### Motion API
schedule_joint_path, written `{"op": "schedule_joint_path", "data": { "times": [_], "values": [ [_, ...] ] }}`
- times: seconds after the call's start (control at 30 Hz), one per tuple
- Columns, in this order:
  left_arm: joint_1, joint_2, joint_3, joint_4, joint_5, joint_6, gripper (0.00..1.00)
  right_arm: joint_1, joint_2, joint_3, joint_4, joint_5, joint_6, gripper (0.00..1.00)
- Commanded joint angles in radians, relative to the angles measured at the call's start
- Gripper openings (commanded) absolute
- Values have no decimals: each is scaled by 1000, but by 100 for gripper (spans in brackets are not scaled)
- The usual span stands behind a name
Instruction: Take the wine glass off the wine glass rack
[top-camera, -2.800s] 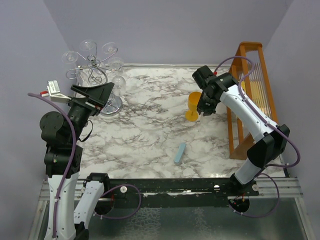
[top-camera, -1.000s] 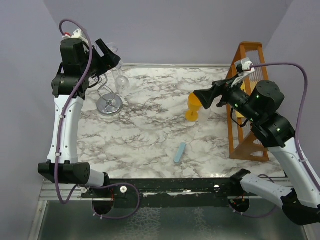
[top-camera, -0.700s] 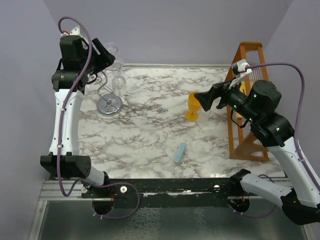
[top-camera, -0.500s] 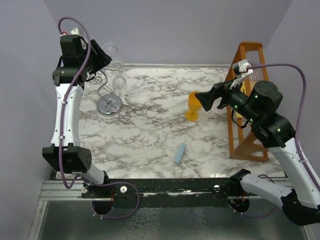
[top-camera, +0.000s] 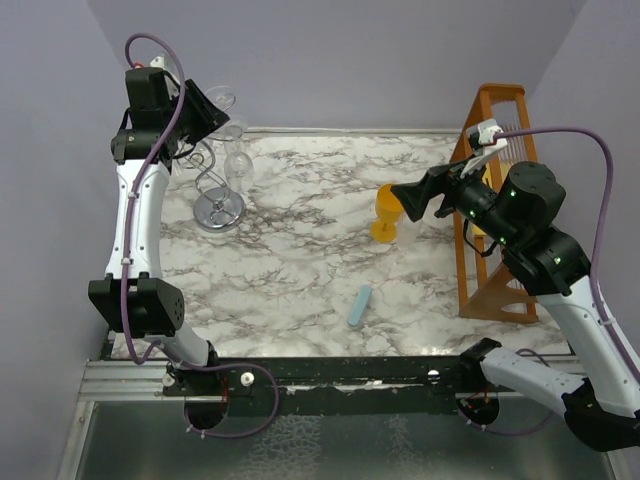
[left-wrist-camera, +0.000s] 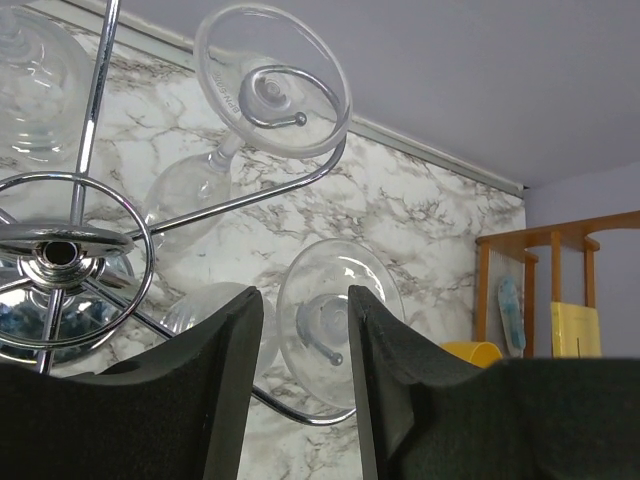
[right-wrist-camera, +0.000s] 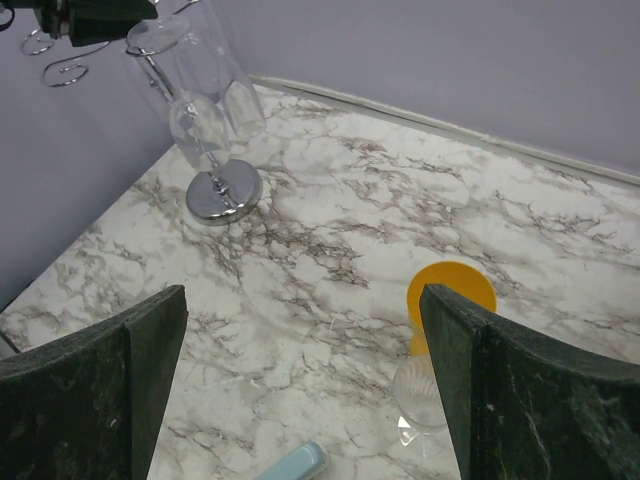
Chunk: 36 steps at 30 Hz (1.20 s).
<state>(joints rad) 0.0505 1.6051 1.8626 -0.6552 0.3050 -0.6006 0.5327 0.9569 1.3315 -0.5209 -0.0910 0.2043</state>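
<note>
Left gripper (left-wrist-camera: 305, 300) now raised above wine glass rack (left-wrist-camera: 60, 250), far-left corner; jaws narrowly apart, empty. Reaching step. Next: grip wine glass (left-wrist-camera: 335, 330), slide it off arm.

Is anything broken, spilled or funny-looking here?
Nothing stands out. The wine glasses hang upside down on the upright wine glass rack, as meant, and the orange goblet stands upright. Nothing looks spilled or broken.

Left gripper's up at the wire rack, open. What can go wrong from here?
1. The left gripper faces the foot of one wine glass, but a second glass hangs close above; closing or pulling could knock it.
2. That foot sits in a wire loop of the rack; pulling off-axis might drag or tip the rack.
</note>
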Motion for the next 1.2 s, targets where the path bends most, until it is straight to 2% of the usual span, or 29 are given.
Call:
{"op": "schedule_joint_path", "data": {
  "times": [0.0,0.57,0.83,1.0,1.17],
  "values": [
    [1,14,31,13,29,-18,42,-1,-17,-6,25,27,-8,100],
    [2,-1,-28,38,75,-52,36,0,-37,-15,30,40,3,100],
    [1,-14,-42,62,76,-71,29,0,-44,-19,29,49,3,100],
    [2,-19,-39,70,71,-80,20,0,-49,-18,28,51,4,100],
    [1,-26,-40,77,65,-95,17,0,-53,-19,27,53,6,100]
  ]
}}
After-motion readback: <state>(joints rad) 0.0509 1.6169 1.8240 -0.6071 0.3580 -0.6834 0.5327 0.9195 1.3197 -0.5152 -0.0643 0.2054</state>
